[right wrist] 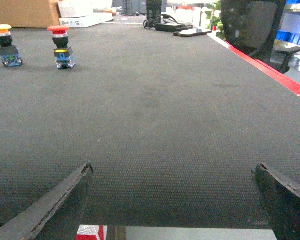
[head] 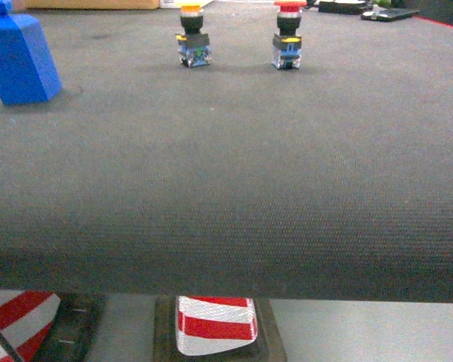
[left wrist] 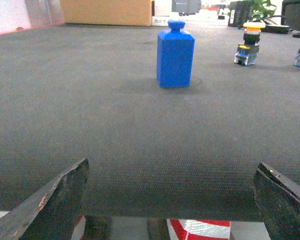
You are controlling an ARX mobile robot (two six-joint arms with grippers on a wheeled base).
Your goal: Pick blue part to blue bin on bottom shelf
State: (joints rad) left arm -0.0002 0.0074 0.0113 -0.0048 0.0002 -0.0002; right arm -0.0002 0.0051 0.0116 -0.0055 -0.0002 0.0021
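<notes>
The blue part (head: 19,56) is a blue boxy block with a small knob on top. It stands upright on the dark mat at the far left of the head view. In the left wrist view the blue part (left wrist: 175,55) is straight ahead and well beyond my left gripper (left wrist: 172,163), which hangs open and empty at the table's front edge. My right gripper (right wrist: 173,165) is also open and empty at the front edge, with bare mat ahead of it. Neither gripper shows in the head view. The blue bin and the bottom shelf are out of view.
A yellow-capped push button (head: 192,38) and a red-capped push button (head: 287,38) stand at the back of the mat. Red-and-white striped blocks (head: 215,324) sit on the floor below the table's front edge. A cardboard box (left wrist: 107,12) stands on the far end of the table, and an office chair (right wrist: 250,25) is beyond it.
</notes>
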